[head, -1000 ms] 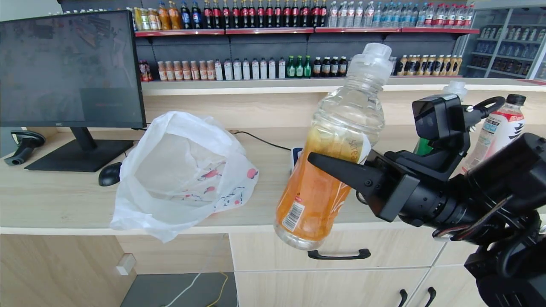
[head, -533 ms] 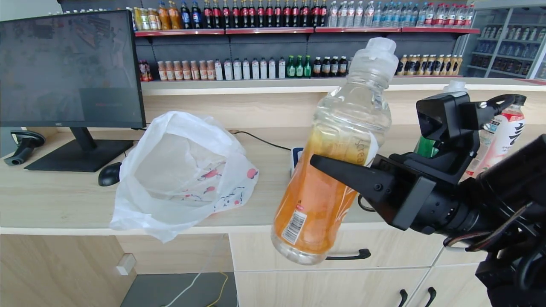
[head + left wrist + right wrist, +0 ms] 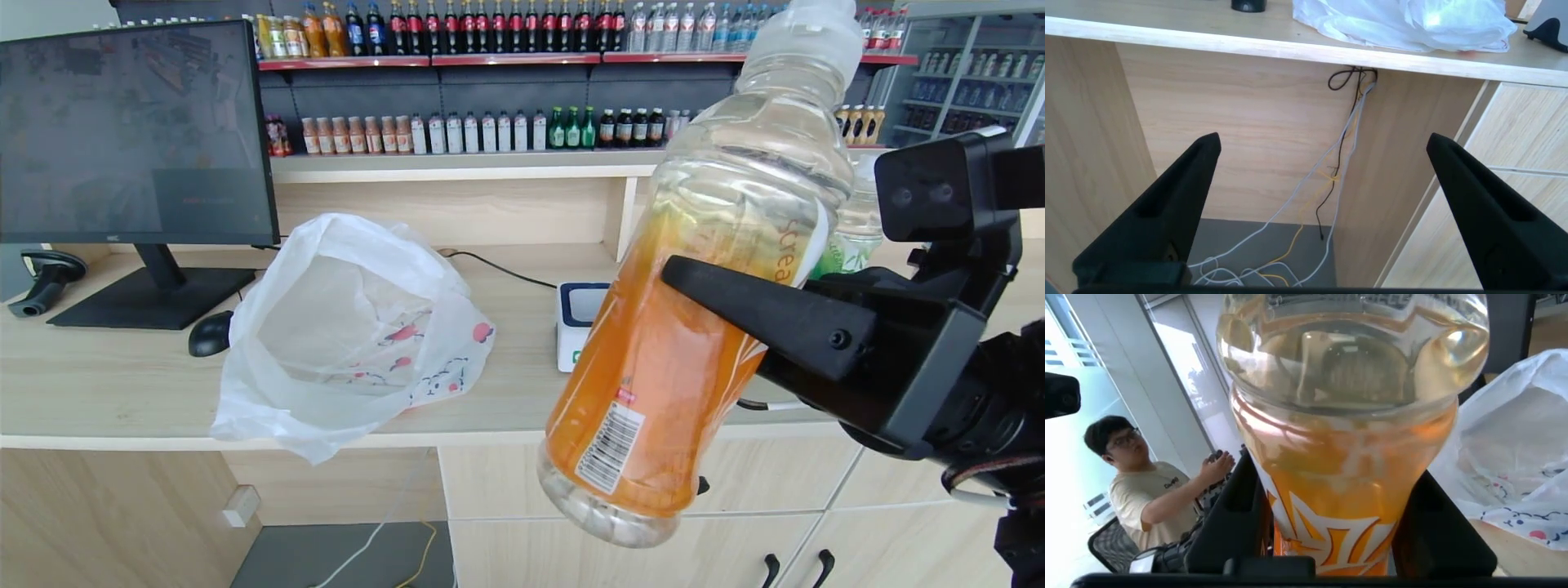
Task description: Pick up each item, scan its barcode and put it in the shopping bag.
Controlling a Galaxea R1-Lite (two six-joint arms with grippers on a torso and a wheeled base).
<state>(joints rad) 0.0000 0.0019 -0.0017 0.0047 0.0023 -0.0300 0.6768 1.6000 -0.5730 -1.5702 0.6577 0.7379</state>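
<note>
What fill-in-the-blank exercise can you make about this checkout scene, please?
1. The right gripper is shut on a bottle of ___ drink.
2. The left gripper, lower than the counter top, is ___.
3. The shopping bag lies on the counter, to the robot's ___ of the bottle.

Missing words: orange; open; left.

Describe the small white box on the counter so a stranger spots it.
Start at the long pale wooden counter. Right of the crumpled white plastic bag stands the small white box. Unlike its neighbours, it is rigid with a windowed top.
</note>
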